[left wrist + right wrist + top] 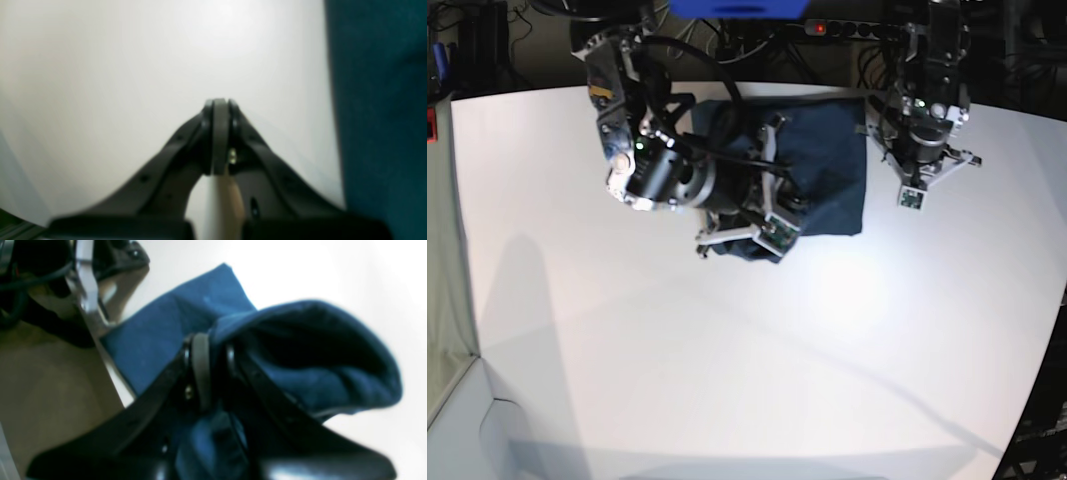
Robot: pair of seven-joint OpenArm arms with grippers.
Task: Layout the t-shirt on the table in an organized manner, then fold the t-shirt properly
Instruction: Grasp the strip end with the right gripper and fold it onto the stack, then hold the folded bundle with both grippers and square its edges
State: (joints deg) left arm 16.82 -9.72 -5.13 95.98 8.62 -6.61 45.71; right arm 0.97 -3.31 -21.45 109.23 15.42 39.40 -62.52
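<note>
Two hands are mine, and both are black. My right hand (213,350) is pinched tight on a bunch of the dark navy-blue cotton t-shirt (827,175). In the right wrist view the blue cloth puffs up in a big round fold beside my fingers (200,363), and some more of it hangs down between the two black arms of the hand. A flat part of the shirt lies behind, reaching away on the big white smooth table (727,350).

My left hand (220,103) is closed all the way. Its two fingers (218,133) press flat together and nothing is between them. It hangs over bare white table, and the shirt's edge is a dark strip at the right side of the left wrist view. The hand is not touching the shirt there.

From the base view, the shirt sits at the far side of the table, near the back edge. It makes a dark, almost square patch. My right arm, on the left of that view, covers the patch's left and front part, and a lumpy bit of cloth pokes out under it at the front. My left arm is on the right of that view, just beside the shirt's right edge. Most of the table in front is bare and bright.
</note>
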